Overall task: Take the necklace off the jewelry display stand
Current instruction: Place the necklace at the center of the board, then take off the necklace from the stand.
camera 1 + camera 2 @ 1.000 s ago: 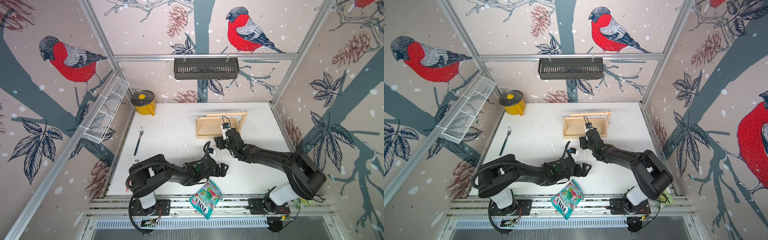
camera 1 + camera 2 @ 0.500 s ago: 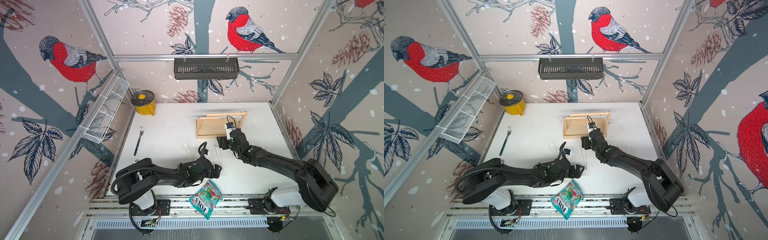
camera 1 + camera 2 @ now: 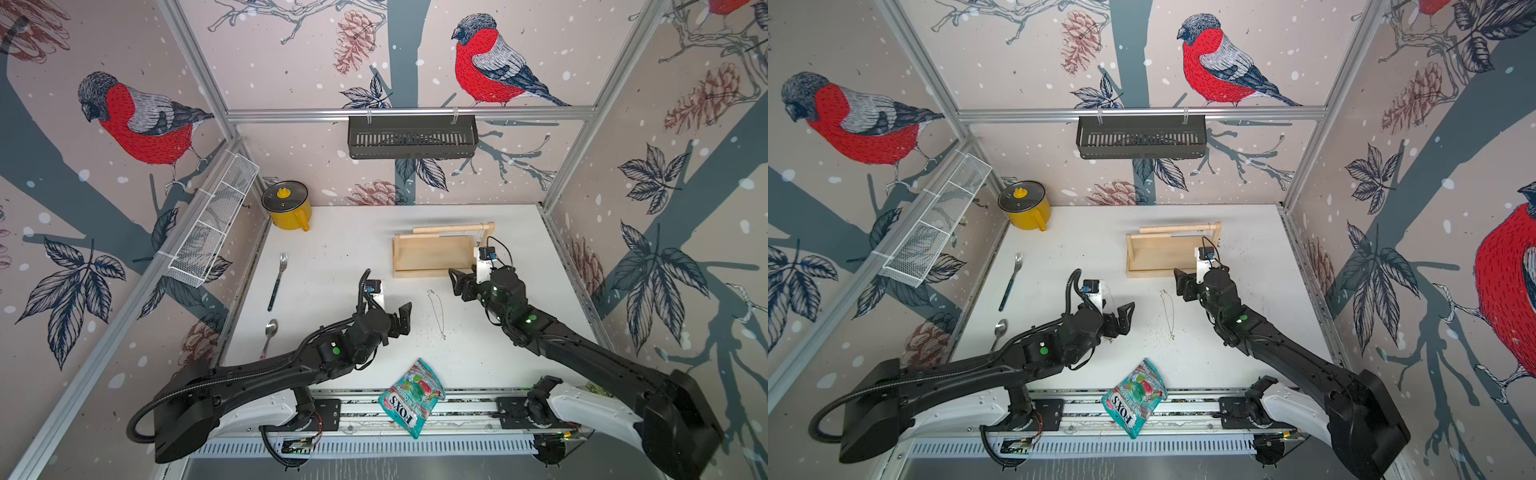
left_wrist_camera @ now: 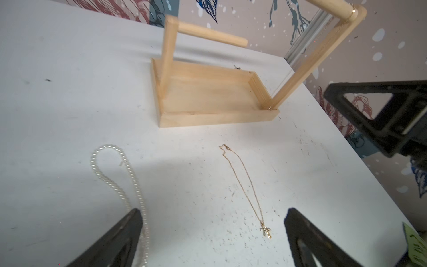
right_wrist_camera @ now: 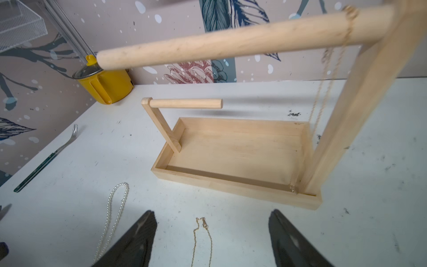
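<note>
While your right gripper (image 3: 457, 282) is hovering with its jaws spread and nothing between them, the gold cross-pendant necklace (image 4: 245, 182) is lying flat on the white table (image 3: 332, 249) at its 7 o'clock. It is lying off the jewelry display stand (image 3: 432, 255), which is sitting at 11 o'clock. Your left gripper (image 3: 404, 318) is gaping empty too, with the pearl necklace (image 4: 136, 182) beside it. Another thin gold chain (image 5: 349, 20) is hanging from the stand's crossbar (image 5: 231, 39).

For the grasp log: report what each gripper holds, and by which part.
Nothing is held: left gripper and right gripper are open and empty; the gold necklace lies on the table between them.
</note>
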You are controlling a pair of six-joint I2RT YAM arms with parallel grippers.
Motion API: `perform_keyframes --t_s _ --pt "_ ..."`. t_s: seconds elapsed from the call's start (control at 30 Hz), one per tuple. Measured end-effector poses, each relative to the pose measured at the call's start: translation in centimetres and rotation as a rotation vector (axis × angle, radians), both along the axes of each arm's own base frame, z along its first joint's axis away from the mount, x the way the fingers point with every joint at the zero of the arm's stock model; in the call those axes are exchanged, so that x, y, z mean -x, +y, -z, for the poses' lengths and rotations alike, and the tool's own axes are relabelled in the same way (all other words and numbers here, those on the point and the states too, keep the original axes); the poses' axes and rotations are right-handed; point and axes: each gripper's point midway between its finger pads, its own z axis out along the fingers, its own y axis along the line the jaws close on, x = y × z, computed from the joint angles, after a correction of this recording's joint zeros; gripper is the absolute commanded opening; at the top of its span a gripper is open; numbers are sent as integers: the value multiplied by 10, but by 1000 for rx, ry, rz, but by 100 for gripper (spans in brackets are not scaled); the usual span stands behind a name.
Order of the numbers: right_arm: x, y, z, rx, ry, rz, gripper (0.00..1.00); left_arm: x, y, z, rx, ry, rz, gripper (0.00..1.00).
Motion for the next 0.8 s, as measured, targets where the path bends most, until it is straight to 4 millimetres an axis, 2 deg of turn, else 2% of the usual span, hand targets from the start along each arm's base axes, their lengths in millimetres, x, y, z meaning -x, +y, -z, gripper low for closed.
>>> perform_keyframes --t_s 0.17,0.33,0.47,0.67,0.8 --pt "-16 -33 -26 -57 -43 55 79 -10 39 -12 -8 -109 -127 97" --pt "-29 -47 -57 -99 -84 54 77 -25 57 -29 -43 -170 -199 97" --pt "-38 -53 -73 -121 -91 43 70 -38 50 -38 -98 -180 -200 97" --pt "-56 -55 -83 -147 -77 38 45 -50 30 -36 -168 -165 -154 97" --pt "-66 -55 -82 -146 -59 38 33 -50 25 -31 -175 -152 -132 97"
